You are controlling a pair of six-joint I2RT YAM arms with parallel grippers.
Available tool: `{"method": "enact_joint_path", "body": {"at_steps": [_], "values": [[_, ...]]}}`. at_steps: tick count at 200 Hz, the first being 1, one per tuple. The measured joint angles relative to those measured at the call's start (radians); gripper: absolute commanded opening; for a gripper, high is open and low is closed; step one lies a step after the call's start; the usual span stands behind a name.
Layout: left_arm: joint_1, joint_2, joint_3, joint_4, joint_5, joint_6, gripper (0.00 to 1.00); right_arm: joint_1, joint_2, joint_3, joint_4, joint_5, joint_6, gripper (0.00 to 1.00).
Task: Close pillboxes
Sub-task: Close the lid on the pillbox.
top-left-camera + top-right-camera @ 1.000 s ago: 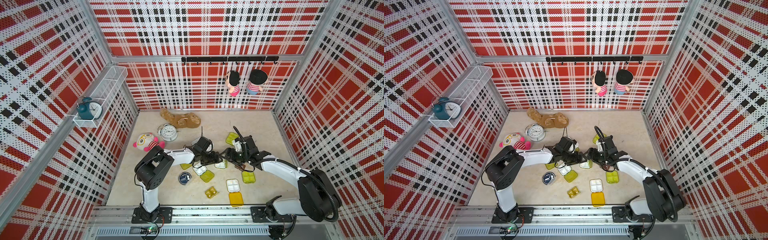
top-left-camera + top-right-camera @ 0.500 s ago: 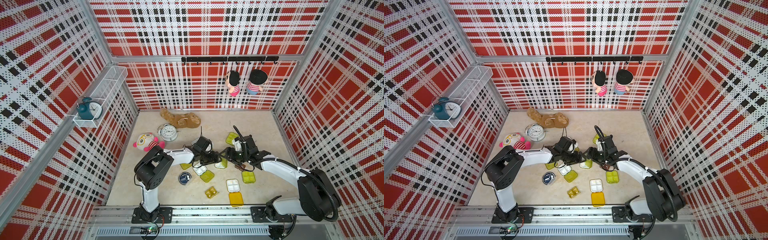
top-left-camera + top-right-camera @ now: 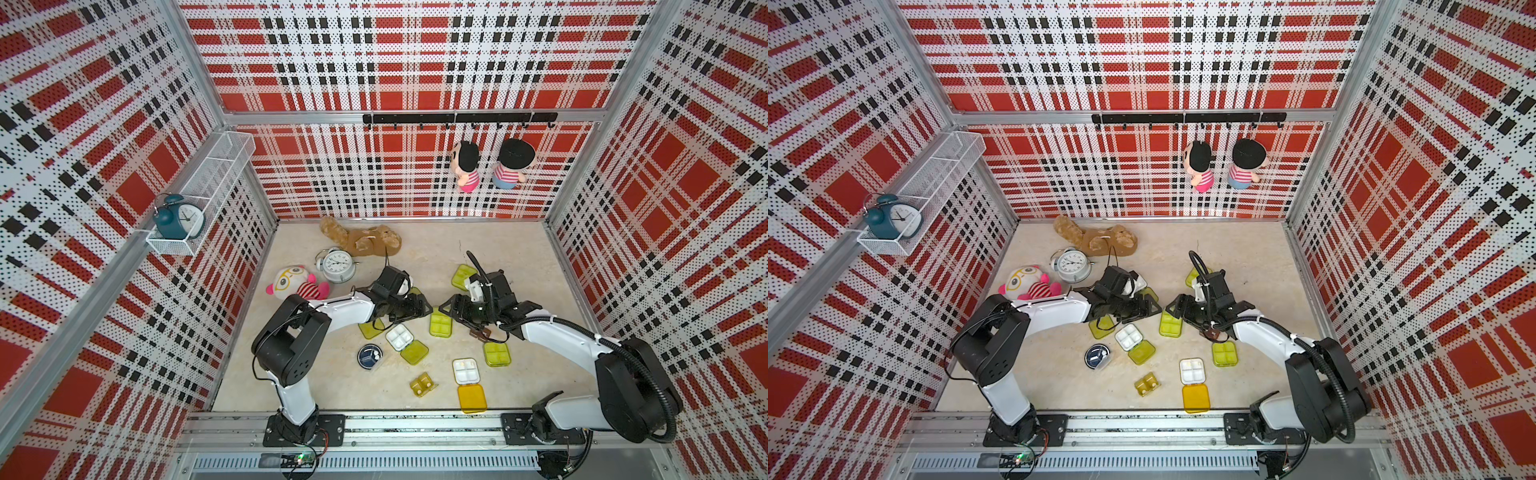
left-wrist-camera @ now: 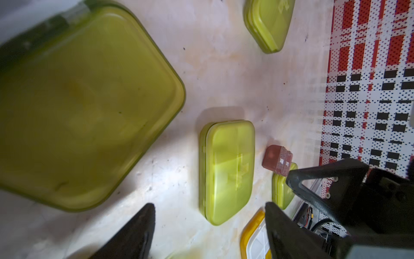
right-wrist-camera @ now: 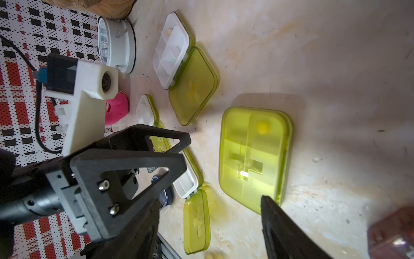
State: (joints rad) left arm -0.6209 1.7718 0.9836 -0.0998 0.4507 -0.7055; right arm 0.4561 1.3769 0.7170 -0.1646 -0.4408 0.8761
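Plaid walls ring the beige floor, where my left gripper and right gripper face each other mid-floor, both with fingers spread and nothing between them. A shut green box lies flat between the two, just near of their tips, ungripped. Nearer me, a green-lidded box and an orange-lidded box lie open, a second shut box sits to the right, and a third shut box lies far, behind my right gripper.

bare floor back right, pillboxes crowding centre, alarm clock left
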Motion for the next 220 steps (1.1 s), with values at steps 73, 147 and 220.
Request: {"method": "enact_joint_path", "body": {"at_steps": [73, 147, 220], "values": [[0.005, -0.024, -0.035, -0.008, -0.01, 0.005, 0.79, 0.0, 0.0, -0.003, 0.031, -0.011, 0.017, 0.7], [0.091, -0.205, -0.09, -0.054, -0.021, 0.027, 0.79, 0.0, 0.073, -0.049, 0.185, -0.092, 0.107, 0.19], [0.177, -0.293, -0.153, -0.073, -0.037, 0.033, 0.78, 0.0, 0.149, -0.043, 0.216, -0.105, 0.113, 0.13]]}}
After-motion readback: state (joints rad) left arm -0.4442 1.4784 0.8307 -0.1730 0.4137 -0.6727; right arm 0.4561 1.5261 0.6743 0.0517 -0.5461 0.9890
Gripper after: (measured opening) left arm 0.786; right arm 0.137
